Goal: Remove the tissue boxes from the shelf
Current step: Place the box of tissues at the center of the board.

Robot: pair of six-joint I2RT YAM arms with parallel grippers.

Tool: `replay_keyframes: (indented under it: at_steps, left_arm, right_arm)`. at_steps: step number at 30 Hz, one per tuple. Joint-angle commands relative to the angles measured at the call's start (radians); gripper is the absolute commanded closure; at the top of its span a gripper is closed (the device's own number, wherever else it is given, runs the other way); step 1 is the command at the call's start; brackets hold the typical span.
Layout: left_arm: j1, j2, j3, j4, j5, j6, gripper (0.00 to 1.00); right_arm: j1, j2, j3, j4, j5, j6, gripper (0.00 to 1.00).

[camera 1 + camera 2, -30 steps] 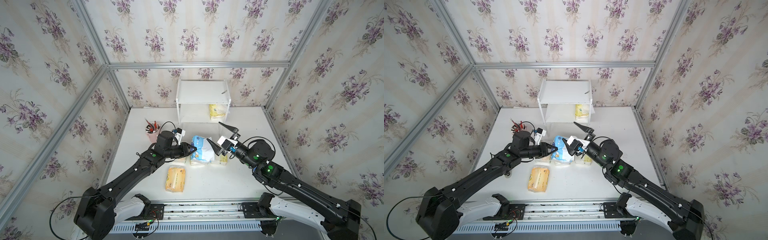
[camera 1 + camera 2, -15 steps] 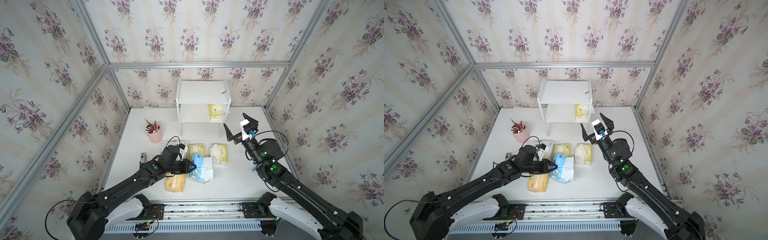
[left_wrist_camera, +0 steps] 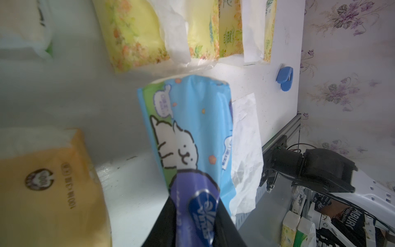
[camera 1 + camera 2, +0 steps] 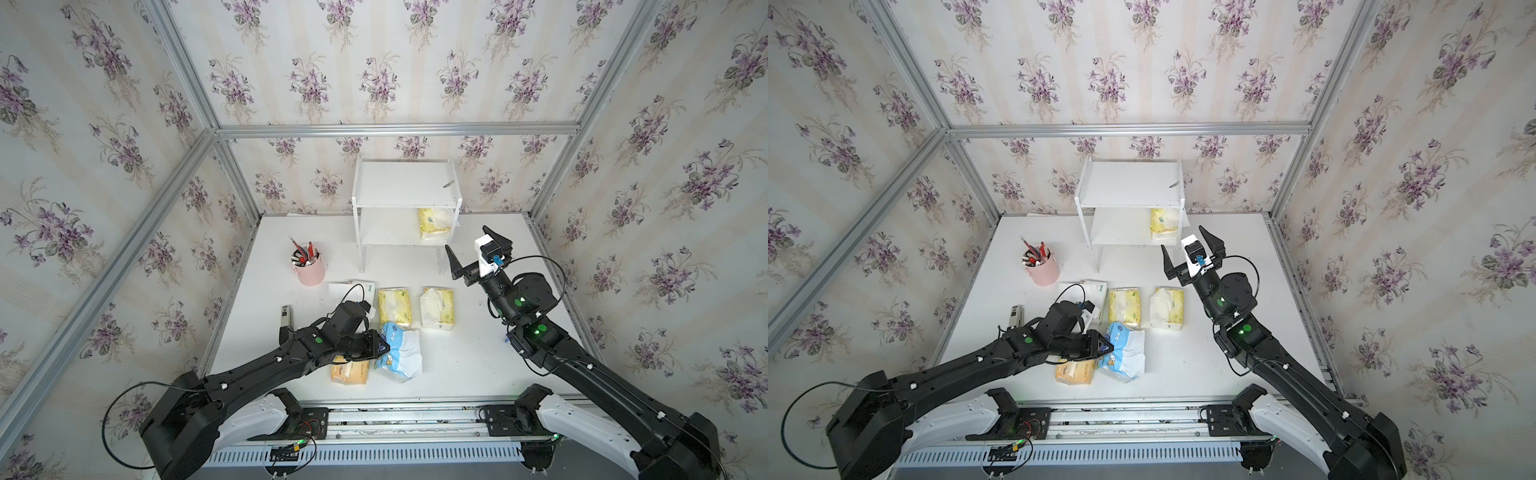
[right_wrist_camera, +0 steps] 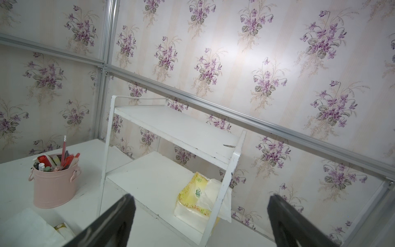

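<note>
The white shelf (image 4: 405,183) (image 4: 1129,185) stands at the back wall, and one pale yellow tissue pack (image 4: 434,223) (image 5: 196,198) lies at the right end of its lower board. My right gripper (image 4: 465,237) (image 5: 202,196) hangs open just in front of that end, empty. On the table near the front, my left gripper (image 4: 384,348) (image 3: 195,222) is shut on one end of the blue-and-white pack (image 4: 401,351) (image 3: 188,119). Next to it lies an orange pack (image 4: 351,371). Behind them are two pale yellow packs (image 4: 394,305) (image 4: 437,307) and a white pack (image 4: 353,289), partly hidden by my left wrist.
A pink pen cup (image 4: 309,268) (image 5: 53,184) stands left of the shelf. A small dark stapler-like item (image 4: 284,316) lies near the table's left edge. A blue clip (image 3: 284,78) lies near the table's right edge. Wallpapered walls close in three sides.
My left gripper brought the blue-and-white pack forward from mid-table to beside the orange pack. My right gripper left the yellow packs and turned toward the shelf with its jaws wide.
</note>
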State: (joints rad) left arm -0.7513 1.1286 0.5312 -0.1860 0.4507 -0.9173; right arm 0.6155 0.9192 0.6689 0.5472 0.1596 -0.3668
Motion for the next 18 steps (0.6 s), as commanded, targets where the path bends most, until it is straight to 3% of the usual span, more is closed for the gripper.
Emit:
replay_keyframes:
  at_steps: [1, 18]
  left_arm:
    - [0.000, 0.030, 0.007, 0.008, -0.030, -0.015, 0.71]
    - [-0.003, 0.112, 0.035, -0.068, -0.010, 0.031, 0.52]
  right_arm:
    - [-0.002, 0.004, 0.003, 0.037, -0.006, 0.012, 0.00]
    - [-0.003, 0.013, 0.002, 0.016, 0.003, 0.020, 0.00]
